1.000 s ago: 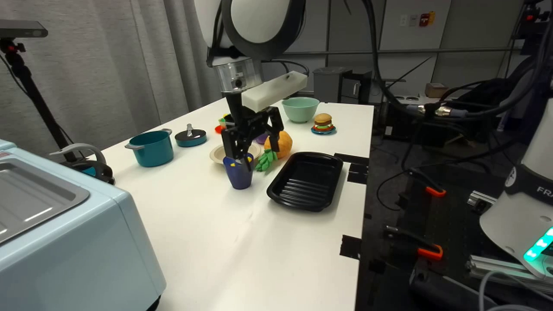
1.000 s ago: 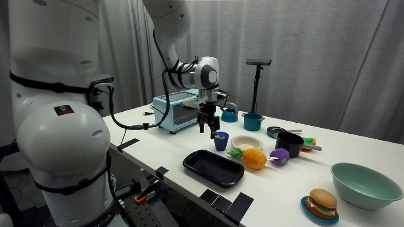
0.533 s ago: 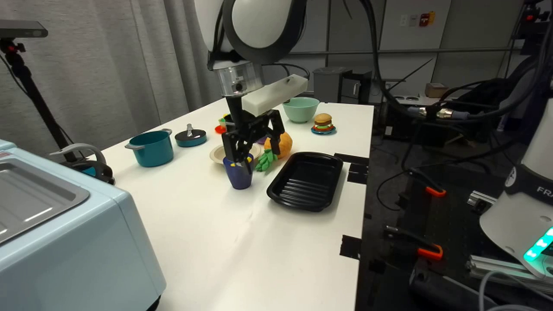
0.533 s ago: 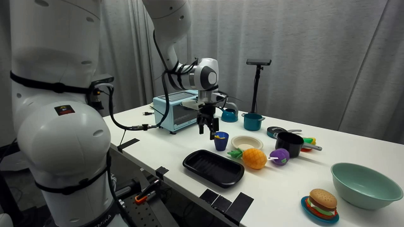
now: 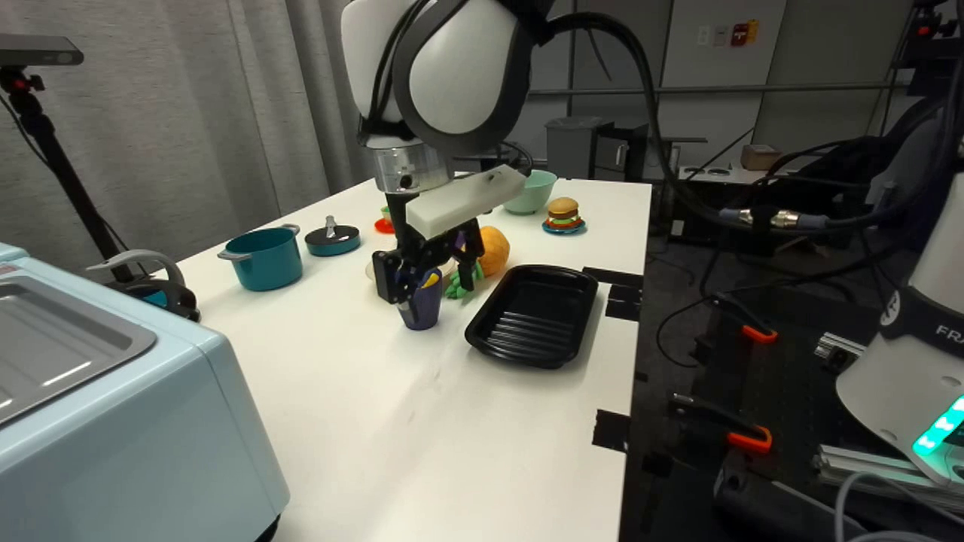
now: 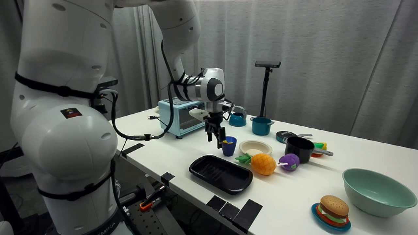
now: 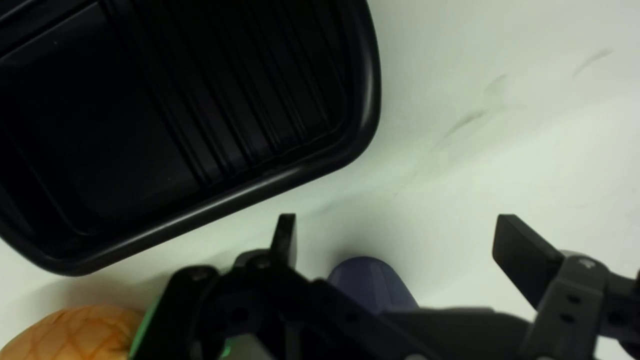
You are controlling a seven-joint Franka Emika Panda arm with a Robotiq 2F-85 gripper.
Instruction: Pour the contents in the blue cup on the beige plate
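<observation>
The blue cup stands upright on the table in both exterior views (image 5: 427, 310) (image 6: 230, 150), with yellow contents (image 6: 227, 142) inside. The beige plate (image 6: 256, 147) lies beside it; my gripper and the cup partly cover the plate in an exterior view (image 5: 372, 275). My gripper (image 6: 215, 142) is open and empty, pointing down at the cup's near side, low at about rim height. In the wrist view the gripper (image 7: 395, 232) has its fingers wide apart. The cup (image 7: 367, 280) shows between them, nearer the left finger, its upper part hidden behind the gripper.
A black ridged tray (image 6: 221, 174) lies close to the cup. A pineapple toy (image 6: 263, 164) touches or nearly touches the plate. A purple toy (image 6: 289, 162), dark pot (image 6: 298, 149), teal pot (image 6: 261, 126), blue toaster oven (image 6: 183, 116) and green bowl (image 6: 378, 192) stand around.
My gripper has moved down towards the table and tilted slightly, and shifted a little left in an exterior view. The cup and plate have not moved. The gripper stays open.
</observation>
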